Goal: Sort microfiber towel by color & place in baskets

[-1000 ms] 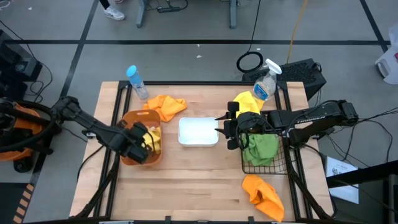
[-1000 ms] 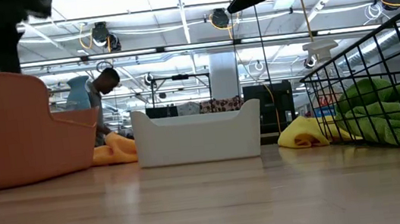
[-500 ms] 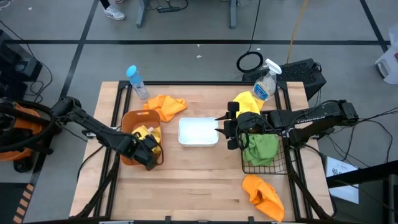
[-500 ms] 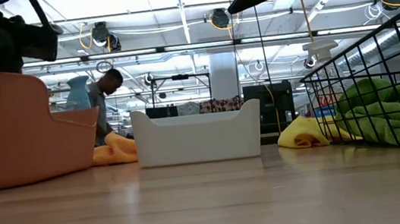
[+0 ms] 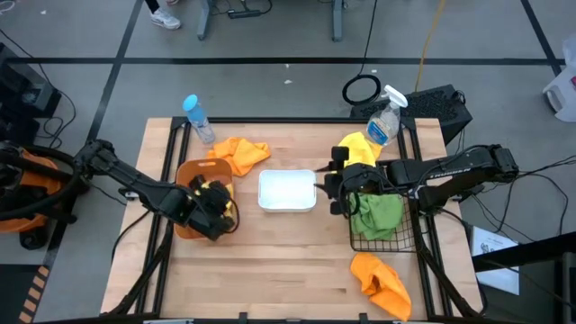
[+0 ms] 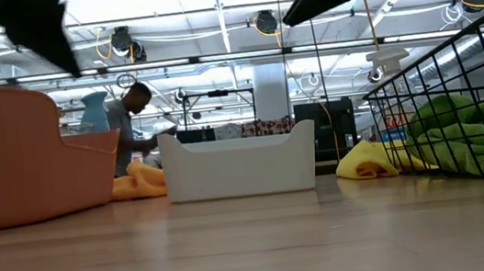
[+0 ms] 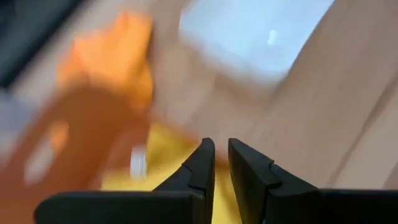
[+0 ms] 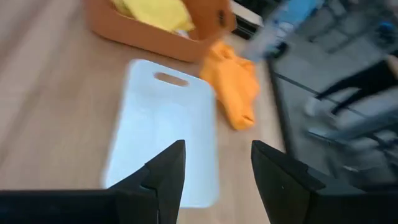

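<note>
Across the table, little differs from a moment ago except at the orange-brown tub (image 5: pixel 191 200): left gripper (image 5: pixel 219 216) now lifted slightly off the yellow towel (image 5: pixel 219 200) lying inside, fingers nearly closed and empty, suggesting that cloth counts as delivered. Right gripper (image 5: pixel 335 189) unmoved, hanging half open and empty between white tub (image 5: pixel 286 191) and black wire basket (image 5: pixel 382 236) with its green towels (image 5: pixel 378 214). Still unsorted: second yellow towel (image 5: pixel 357 148) behind that gripper, orange towels behind the orange-brown tub (image 5: pixel 241 154) and at the near edge (image 5: pixel 382 281).
</note>
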You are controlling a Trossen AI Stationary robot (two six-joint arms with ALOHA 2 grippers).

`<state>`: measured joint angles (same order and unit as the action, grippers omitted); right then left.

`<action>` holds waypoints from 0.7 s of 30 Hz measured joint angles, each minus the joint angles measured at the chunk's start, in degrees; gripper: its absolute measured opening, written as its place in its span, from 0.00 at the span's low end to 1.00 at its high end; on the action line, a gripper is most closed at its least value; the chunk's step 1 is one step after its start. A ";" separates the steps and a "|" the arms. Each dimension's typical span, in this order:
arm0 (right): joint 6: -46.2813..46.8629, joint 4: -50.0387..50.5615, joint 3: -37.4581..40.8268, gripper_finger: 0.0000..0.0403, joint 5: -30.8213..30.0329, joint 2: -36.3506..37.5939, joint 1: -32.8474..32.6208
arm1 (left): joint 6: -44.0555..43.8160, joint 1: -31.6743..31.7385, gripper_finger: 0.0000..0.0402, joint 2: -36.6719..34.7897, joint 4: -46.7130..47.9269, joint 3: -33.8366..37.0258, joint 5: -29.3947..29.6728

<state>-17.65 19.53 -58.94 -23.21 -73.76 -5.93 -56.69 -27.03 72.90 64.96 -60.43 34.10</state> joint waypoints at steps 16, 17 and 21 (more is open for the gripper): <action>14.72 21.41 -6.12 0.49 7.59 -1.51 20.05 | 26.26 6.24 0.14 4.16 -35.60 9.52 21.54; 15.48 22.36 -6.33 0.51 10.04 -1.46 21.87 | 27.48 7.17 0.14 4.20 -35.83 9.64 20.20; 14.20 24.89 -6.38 0.58 15.39 -3.40 27.84 | 30.25 10.47 0.14 4.22 -36.82 9.84 17.39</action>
<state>-3.44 44.42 -65.32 -7.82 -77.16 21.91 -26.44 -16.56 77.12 28.14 -50.59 51.49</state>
